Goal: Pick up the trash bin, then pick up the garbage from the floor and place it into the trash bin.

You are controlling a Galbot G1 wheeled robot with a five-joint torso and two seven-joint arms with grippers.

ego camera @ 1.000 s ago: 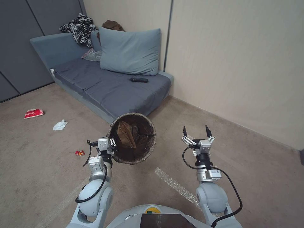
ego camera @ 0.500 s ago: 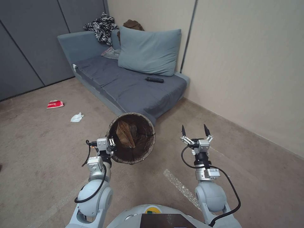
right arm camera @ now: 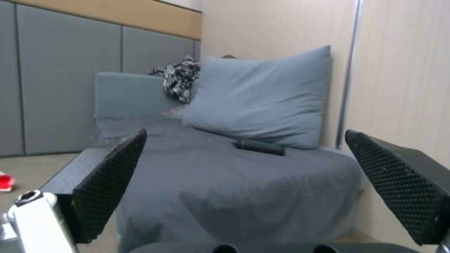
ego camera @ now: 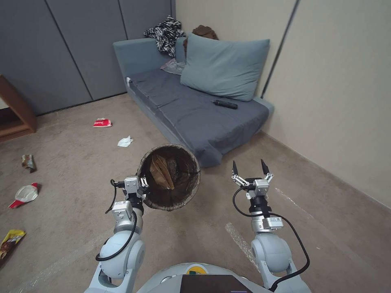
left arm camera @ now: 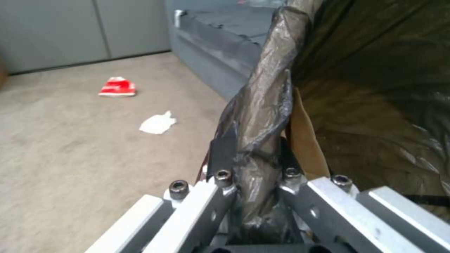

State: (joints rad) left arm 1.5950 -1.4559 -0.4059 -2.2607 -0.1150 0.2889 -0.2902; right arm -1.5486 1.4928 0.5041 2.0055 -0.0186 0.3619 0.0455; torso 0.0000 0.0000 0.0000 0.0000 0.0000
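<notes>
Bin pickup looks done: left pincer (ego camera: 143, 182) is clamped on the bag-covered rim of the trash bin (ego camera: 169, 177), holding it off the floor in front of the robot, mouth tipped toward the head camera; left wrist view shows the fingers (left arm camera: 220, 158) pinching the rim with dark liner bunched between them; a crumpled brown paper bag (ego camera: 161, 171) already lies inside the bin, so I judge at least one piece is collected. Right pincer (ego camera: 248, 167) hangs spread open and empty to the right of the bin, pointing toward the sofa (ego camera: 211, 118). Left to do, judging by the floor: red wrapper (ego camera: 102, 122) and white tissue (ego camera: 125, 141) near the sofa's front edge; further to the robot's left a small dark crumpled scrap (ego camera: 28, 162), a white-and-red wrapper (ego camera: 25, 194) and a yellow snack bag (ego camera: 10, 240) at the frame edge; all well apart from both pincers; most of the garbage remains.
</notes>
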